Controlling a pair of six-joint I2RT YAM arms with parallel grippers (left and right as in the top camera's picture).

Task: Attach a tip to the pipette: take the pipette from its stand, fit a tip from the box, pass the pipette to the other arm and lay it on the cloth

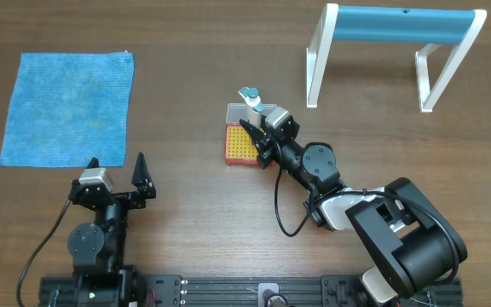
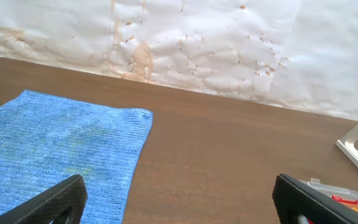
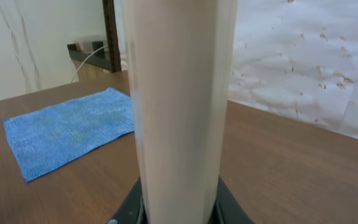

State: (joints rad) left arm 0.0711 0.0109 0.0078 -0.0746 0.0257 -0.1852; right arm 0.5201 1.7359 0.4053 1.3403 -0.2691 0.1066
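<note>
- Two arms work at a brown wooden surface (image 1: 194, 51). The tip box (image 1: 239, 145) serves as reference for every position below.
- Tip box: orange rack of tips with a clear lid section at its far side, sitting about mid-surface.
- Right end effector (image 1: 257, 135): right at the tip box, over its far right part, clenched on the pipette (image 1: 250, 95).
- Pipette: held by its pale body. From above, its blue-grey head shows just past the tip box's far edge. The right wrist camera shows the white barrel (image 3: 179, 99) running straight up between the fingers. The arm hides its lower end, so I cannot tell whether it touches the tips or carries one.
- Stand (image 1: 399, 24): white legs and a blue crossbar, well to the right of the tip box and farther from the arm bases.
- Cloth (image 1: 68, 111): blue and lying flat, well to the left of the tip box and roughly level with it.
- Left end effector (image 1: 118, 170): left of the tip box and nearer the arm bases, by the cloth's near right corner. It is released, with the fingers (image 2: 48, 205) spread wide.
- Left wrist camera: the cloth (image 2: 55, 143) lies ahead on one side and a corner of the tip box (image 2: 347, 200) on the other.
- Black cable (image 1: 278, 209): hangs in a loop on the base side of the tip box, beside the right arm.
</note>
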